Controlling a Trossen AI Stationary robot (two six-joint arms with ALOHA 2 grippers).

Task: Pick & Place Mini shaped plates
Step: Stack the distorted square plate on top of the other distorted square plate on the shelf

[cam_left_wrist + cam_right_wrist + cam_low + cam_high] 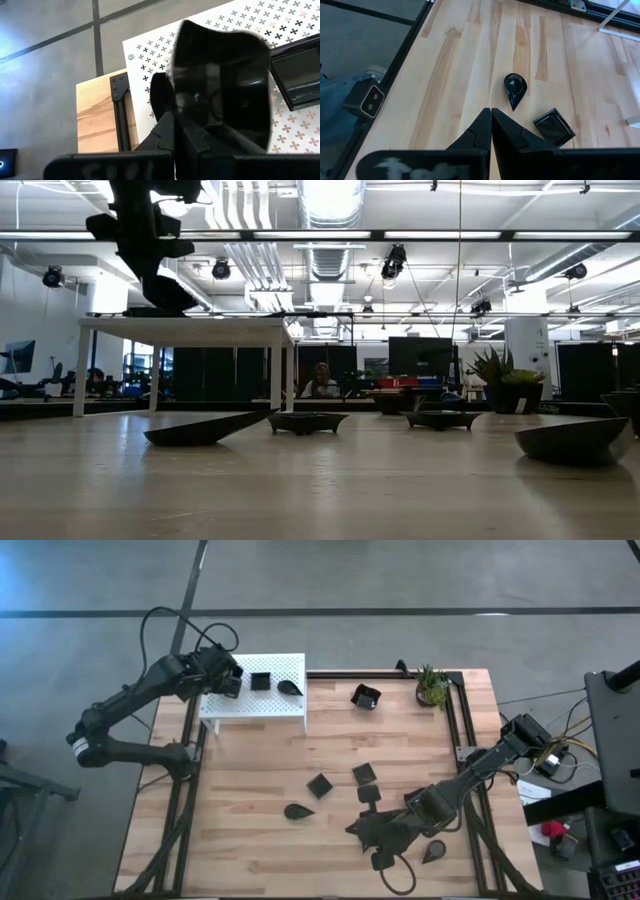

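A glossy black mini plate (pixel 220 90) is pinched at its edge by the left gripper (pixel 228 678), tilted up on its side over the near end of the white perforated platform (pixel 275 705). Its hold looks slight: the plate could slip from the fingers and fall askew, or knock the square plate (pixel 260 681) already lying just beside it on the platform. A teardrop plate (pixel 290 688) rests further along the same platform.

The right gripper (pixel 365 830) hangs well above the desk (pixel 250 840) with its fingers pressed together and nothing between them, near a teardrop plate (pixel 514 86) and a square one (pixel 554 125). If it were lowered as it stands, a plate would more likely be pushed than picked.

Counted from above: one plate held, two on the platform, and roughly five loose on the desk, some partly hidden by the right arm, so the count is uncertain. One potted plant (pixel 432 686) stands at the far corner.
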